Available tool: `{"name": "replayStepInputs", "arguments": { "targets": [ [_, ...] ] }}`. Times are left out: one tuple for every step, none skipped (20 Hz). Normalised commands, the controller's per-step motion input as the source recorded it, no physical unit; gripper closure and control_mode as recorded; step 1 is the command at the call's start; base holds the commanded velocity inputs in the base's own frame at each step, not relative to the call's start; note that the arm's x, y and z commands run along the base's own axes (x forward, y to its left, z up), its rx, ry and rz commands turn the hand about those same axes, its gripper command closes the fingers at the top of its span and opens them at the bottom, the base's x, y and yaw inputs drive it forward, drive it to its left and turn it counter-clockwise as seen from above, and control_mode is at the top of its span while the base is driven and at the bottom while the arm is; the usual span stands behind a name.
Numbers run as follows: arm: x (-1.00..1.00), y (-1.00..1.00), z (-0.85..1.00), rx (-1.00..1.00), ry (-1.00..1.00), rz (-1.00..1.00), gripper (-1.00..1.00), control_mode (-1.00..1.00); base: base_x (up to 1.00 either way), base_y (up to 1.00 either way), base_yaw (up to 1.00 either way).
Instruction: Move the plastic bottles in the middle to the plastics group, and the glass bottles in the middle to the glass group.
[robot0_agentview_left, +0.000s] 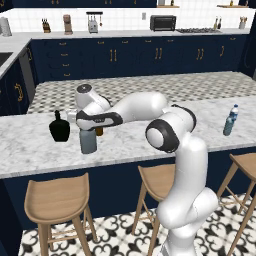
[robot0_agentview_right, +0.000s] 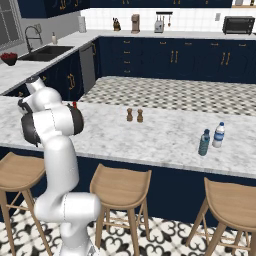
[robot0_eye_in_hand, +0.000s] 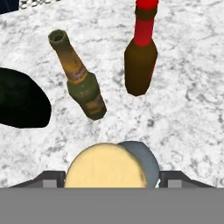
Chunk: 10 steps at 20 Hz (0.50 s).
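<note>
My gripper (robot0_eye_in_hand: 112, 179) hangs over the wide grey bottle (robot0_eye_in_hand: 148, 158) with the tan cap (robot0_eye_in_hand: 105, 168). Its fingers (robot0_eye_in_hand: 51, 179) stand apart on either side of the bottle, so it is open. In the left base view the gripper (robot0_agentview_left: 87, 129) sits just above the grey bottle (robot0_agentview_left: 88, 142), which stands upright on the counter beside the squat black bottle (robot0_agentview_left: 59, 128). The amber-green beer bottle (robot0_eye_in_hand: 82, 83), the red-brown bottle with the red neck (robot0_eye_in_hand: 141, 61) and the black bottle (robot0_eye_in_hand: 19, 98) stand close ahead. Far right stand the blue bottle (robot0_agentview_right: 204, 143) and the clear water bottle (robot0_agentview_right: 218, 135).
Two small brown shakers (robot0_agentview_right: 134, 115) stand mid-counter. Wooden stools (robot0_agentview_left: 57, 200) line the marble counter's (robot0_agentview_left: 30, 150) near edge. A sink (robot0_agentview_right: 45, 52) lies at the back left, and a toaster oven (robot0_agentview_left: 163, 22) sits on the rear counter.
</note>
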Motion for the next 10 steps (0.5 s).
{"name": "replayStepInputs", "arguments": {
  "targets": [
    [0.0, 0.0, 0.0, 0.0, 0.0, 0.0, -1.0, -1.0, 0.0, 0.0, 0.0],
    [0.0, 0.0, 0.0, 0.0, 0.0, 0.0, -1.0, -1.0, 0.0, 0.0, 0.0],
    [0.0, 0.0, 0.0, 0.0, 0.0, 0.0, -1.0, -1.0, 0.0, 0.0, 0.0],
    [0.0, 0.0, 0.0, 0.0, 0.0, 0.0, -1.0, -1.0, 0.0, 0.0, 0.0],
    [0.0, 0.0, 0.0, 0.0, 0.0, 0.0, -1.0, -1.0, 0.0, 0.0, 0.0],
    [0.0, 0.0, 0.0, 0.0, 0.0, 0.0, -1.0, -1.0, 0.0, 0.0, 0.0],
    [0.0, 0.0, 0.01, 0.0, 0.0, 0.0, -1.0, -1.0, 0.0, 0.0, 0.0],
    [-0.11, 0.0, 0.23, 0.0, -0.02, 0.0, -1.0, -1.0, 0.0, 0.0, 0.0],
    [-0.14, 0.0, 0.4, 0.0, -0.01, 0.0, -1.0, -1.0, 0.0, 0.0, 0.0],
    [-0.22, 0.0, 0.61, 0.0, -0.04, 0.0, -1.0, -1.0, 0.0, 0.0, 0.0]
  ]
}}
